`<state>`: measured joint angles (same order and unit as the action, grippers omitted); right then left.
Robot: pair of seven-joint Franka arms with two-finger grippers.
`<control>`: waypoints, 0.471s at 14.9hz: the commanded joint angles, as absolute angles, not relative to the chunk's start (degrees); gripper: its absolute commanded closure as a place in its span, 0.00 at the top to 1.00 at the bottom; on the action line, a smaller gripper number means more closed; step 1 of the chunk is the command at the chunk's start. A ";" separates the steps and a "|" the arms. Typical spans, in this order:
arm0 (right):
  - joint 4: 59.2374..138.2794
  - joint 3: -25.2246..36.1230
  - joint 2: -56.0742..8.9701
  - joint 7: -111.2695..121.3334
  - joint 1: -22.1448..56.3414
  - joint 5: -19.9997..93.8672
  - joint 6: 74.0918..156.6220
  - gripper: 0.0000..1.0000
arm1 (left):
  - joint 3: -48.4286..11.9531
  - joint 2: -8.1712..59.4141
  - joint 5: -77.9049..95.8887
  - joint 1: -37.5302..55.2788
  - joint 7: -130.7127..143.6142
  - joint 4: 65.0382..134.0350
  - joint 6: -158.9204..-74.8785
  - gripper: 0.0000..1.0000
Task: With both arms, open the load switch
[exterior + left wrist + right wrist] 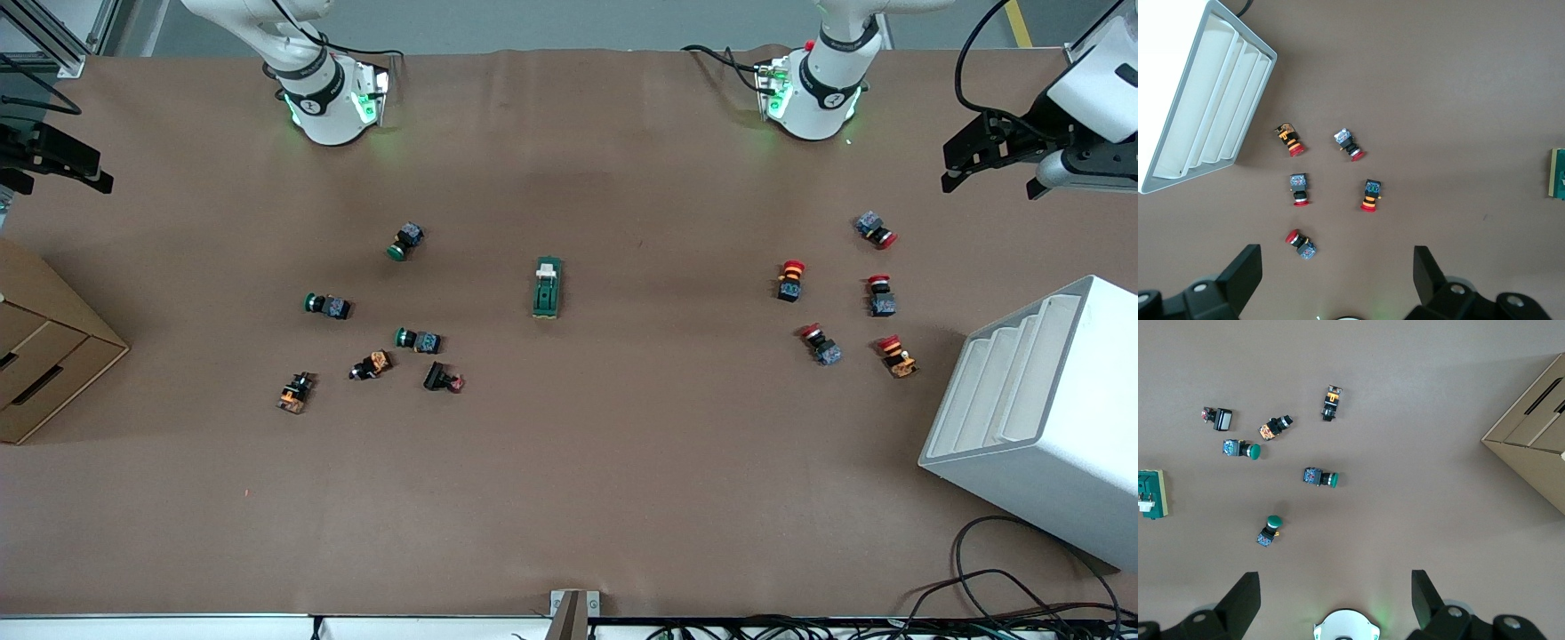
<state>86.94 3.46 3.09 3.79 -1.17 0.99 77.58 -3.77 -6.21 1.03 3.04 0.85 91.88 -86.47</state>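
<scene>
The load switch (547, 288), a dark-green block with a white tab at one end, lies flat in the middle of the table between the two arms' bases. It shows at the rim of the left wrist view (1558, 174) and of the right wrist view (1151, 493). My left gripper (989, 178) hangs open over the table at the left arm's end, with nothing between its fingers (1245, 273). My right gripper (62, 178) hangs open over the table at the right arm's end, its fingers (1245, 600) also holding nothing. Both are well away from the switch.
Several green and orange push buttons (418, 340) lie scattered toward the right arm's end, several red ones (790, 280) toward the left arm's end. A white slotted rack (1040, 418) stands at the left arm's end, a cardboard box (44, 356) at the right arm's end.
</scene>
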 commanded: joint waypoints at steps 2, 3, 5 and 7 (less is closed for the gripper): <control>89.65 2.99 5.45 3.16 -0.79 0.79 79.62 1.00 | -3.52 -4.31 1.58 2.99 0.97 89.03 -86.31 1.00; 89.65 2.99 5.45 3.08 -0.79 0.79 80.06 1.00 | -3.52 -4.31 1.58 2.90 0.97 89.03 -86.31 1.00; 89.65 3.08 5.45 3.16 -0.79 0.88 80.59 1.00 | -3.52 -4.22 1.41 3.07 0.97 89.03 -85.96 1.00; 89.65 3.08 5.45 3.16 -0.79 0.88 80.86 1.00 | -3.52 -4.13 1.41 3.25 0.97 88.68 -85.96 1.00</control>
